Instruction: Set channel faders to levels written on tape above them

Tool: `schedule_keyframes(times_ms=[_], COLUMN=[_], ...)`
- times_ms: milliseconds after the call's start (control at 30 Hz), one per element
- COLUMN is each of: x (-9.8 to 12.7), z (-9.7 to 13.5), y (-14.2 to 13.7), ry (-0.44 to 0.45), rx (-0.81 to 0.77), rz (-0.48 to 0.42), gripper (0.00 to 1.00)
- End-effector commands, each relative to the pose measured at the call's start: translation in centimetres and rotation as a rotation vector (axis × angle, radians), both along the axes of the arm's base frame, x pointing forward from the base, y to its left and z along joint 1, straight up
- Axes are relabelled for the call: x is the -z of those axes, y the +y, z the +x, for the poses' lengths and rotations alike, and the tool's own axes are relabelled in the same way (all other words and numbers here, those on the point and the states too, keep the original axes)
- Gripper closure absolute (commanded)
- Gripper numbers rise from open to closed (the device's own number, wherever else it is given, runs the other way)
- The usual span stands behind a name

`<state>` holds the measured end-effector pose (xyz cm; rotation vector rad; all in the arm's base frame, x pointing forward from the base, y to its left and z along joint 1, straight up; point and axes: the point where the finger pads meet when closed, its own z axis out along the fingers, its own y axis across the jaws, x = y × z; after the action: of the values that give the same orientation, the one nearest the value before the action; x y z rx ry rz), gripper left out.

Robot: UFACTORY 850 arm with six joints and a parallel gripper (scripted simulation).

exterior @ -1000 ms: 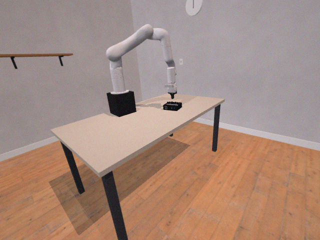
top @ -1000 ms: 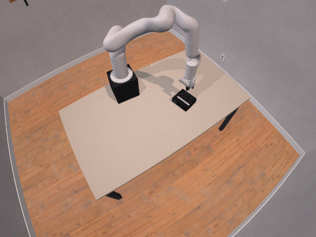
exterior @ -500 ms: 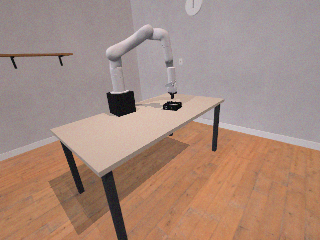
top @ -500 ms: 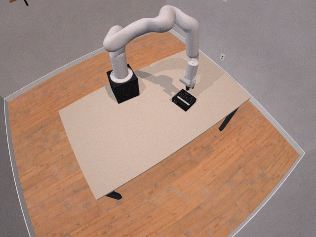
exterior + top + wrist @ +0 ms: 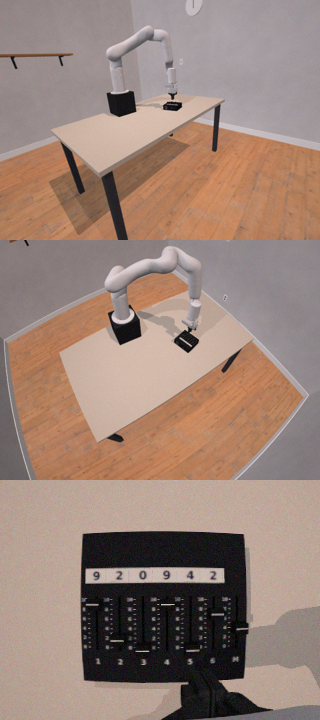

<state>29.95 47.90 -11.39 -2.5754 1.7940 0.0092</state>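
The black lighting desk (image 5: 163, 607) lies on the table and also shows in the top view (image 5: 186, 340) and the exterior view (image 5: 172, 105). A white tape strip (image 5: 155, 575) reads 9 2 0 9 4 2. The caps of channel 1 (image 5: 92, 604) and channel 4 (image 5: 167, 603) sit near the top. Channel 2 (image 5: 116, 640) sits low; channels 3 (image 5: 142, 651) and 5 (image 5: 192, 651) sit at the bottom. Channel 6 (image 5: 218, 614) is fairly high. The master cap (image 5: 242, 630) is at the right edge. My gripper (image 5: 197, 686) is shut and empty, hovering just above the desk's near edge, below channel 5.
The arm's black base block (image 5: 124, 327) stands on the table left of the desk. The table's right edge (image 5: 240, 327) is a short way beyond the desk.
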Motion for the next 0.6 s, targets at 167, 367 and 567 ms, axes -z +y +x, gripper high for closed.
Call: schedule_keyframes(times_ms=[167,367,567], x=[0.54,0.94,1.20], z=[0.06,0.07,0.07], y=[0.10,0.11,0.12], ry=[-0.003,-0.003,-0.003], rx=[0.000,0.000,0.000], rz=[0.000,0.000,0.000], gripper=[1.00,1.00,1.00])
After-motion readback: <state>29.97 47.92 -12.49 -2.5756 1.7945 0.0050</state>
